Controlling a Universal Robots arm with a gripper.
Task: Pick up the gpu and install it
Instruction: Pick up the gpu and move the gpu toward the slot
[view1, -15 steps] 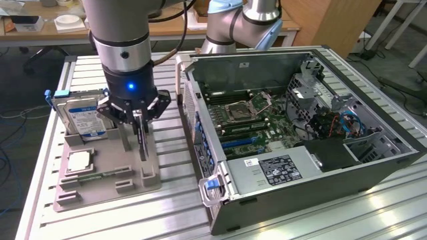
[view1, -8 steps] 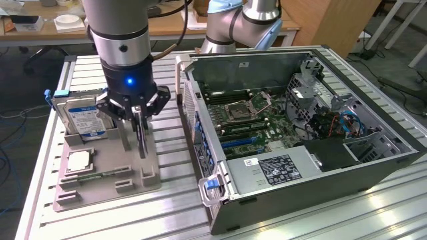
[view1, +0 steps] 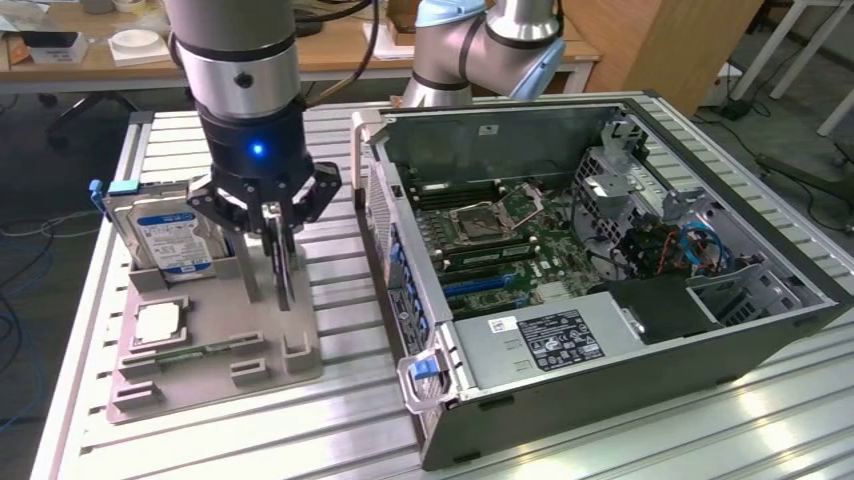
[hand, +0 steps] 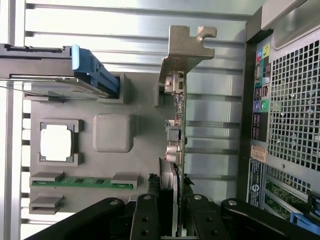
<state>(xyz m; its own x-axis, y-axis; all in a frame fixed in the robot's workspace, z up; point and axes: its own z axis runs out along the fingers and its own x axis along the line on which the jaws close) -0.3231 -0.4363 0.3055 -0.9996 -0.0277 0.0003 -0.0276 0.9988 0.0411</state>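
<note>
Gripper (view1: 276, 222) hangs low over the grey holder tray (view1: 200, 385), left-centre of the exterior view. Fingers (hand: 146, 220) pinch the gpu (view1: 284, 272) from both sides. Card hangs on edge clear of its tray slot. Hard drive (view1: 167, 240) is just left of it, and the open computer case (view1: 747, 330) is to the right on the tabletop (view1: 347, 440).

Arm (view1: 240, 60) cut off by exterior view's top edge. End effector (view1: 274, 232) covers gpu (view1: 283, 275) upper edge and drive (view1: 163, 240) corner. Label (view1: 554, 340) print inside case (view1: 561, 425) too small to read. Wrist view: end effector (hand: 172, 210) links run off picture edge, gripped end of gpu (hand: 179, 120) visible between them. Drive (hand: 45, 85) and case (hand: 295, 100) cut by edges.
</note>
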